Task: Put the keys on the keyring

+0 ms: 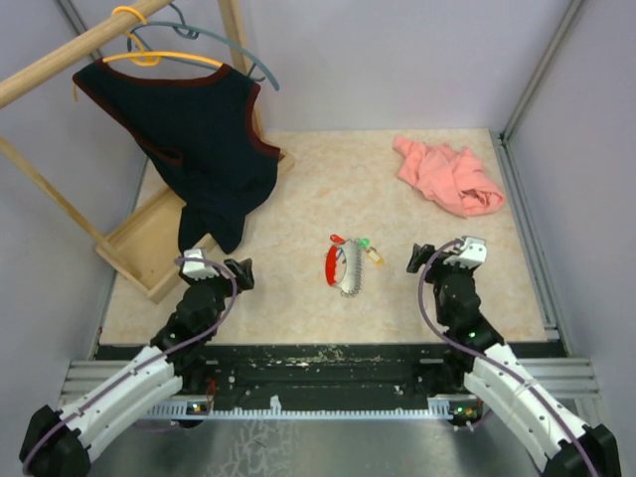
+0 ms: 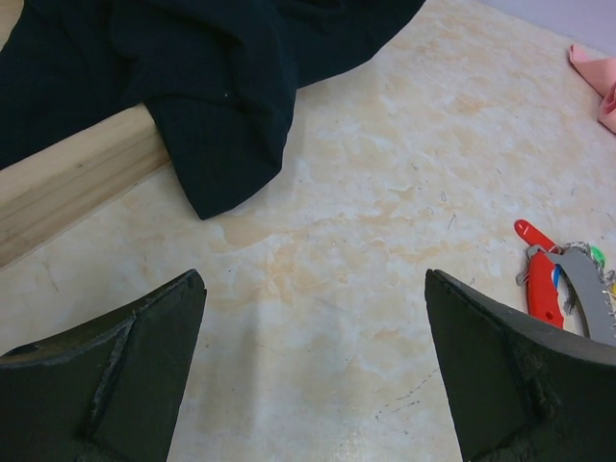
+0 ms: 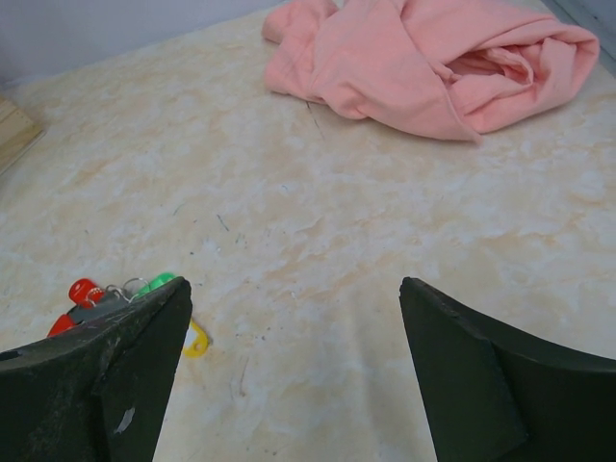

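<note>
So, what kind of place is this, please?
Probably a robot lab cell, not a home: two arms fixed to a walled table, with staged props, a vest on a wooden rack, a pink cloth and a keyring.

Keyring (image 1: 344,266) flat mid-table (red loop, grey strip), keys (image 1: 370,250) beside.

Lab robot cell: white panel walls (image 1: 397,60), aluminium frame (image 1: 542,65), marble-look tabletop (image 1: 328,179).
</note>
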Tool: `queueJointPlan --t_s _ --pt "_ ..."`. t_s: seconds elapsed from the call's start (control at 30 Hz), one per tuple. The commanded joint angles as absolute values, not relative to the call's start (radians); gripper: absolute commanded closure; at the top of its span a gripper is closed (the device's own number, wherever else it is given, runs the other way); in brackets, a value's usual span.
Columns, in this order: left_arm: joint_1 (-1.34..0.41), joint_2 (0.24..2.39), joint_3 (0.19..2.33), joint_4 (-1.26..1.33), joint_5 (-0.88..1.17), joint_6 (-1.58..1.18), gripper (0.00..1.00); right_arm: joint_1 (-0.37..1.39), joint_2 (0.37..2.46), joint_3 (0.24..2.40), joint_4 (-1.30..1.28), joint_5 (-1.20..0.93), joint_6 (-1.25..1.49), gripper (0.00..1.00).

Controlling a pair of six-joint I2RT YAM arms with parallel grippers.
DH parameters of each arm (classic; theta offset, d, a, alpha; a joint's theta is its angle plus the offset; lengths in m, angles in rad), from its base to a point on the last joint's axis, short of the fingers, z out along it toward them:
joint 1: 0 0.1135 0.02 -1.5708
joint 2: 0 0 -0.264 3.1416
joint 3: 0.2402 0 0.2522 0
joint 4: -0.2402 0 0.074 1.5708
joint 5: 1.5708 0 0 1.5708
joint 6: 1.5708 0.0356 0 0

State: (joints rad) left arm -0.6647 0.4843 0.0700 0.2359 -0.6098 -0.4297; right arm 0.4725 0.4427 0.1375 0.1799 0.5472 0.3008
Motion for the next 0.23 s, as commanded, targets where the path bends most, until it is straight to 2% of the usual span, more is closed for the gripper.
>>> queueJointPlan --t_s 0.0,0.2 --pt "-0.660 0.493 0.074 0.255 -0.630 -0.434 0.00 0.468 0.451 0.139 0.244 0.569 0.312 0.11" --pt "-0.660 0.496 0.075 0.256 -0.633 -0.438 0.00 0.468 0.457 0.141 0.242 0.573 0.314 0.10"
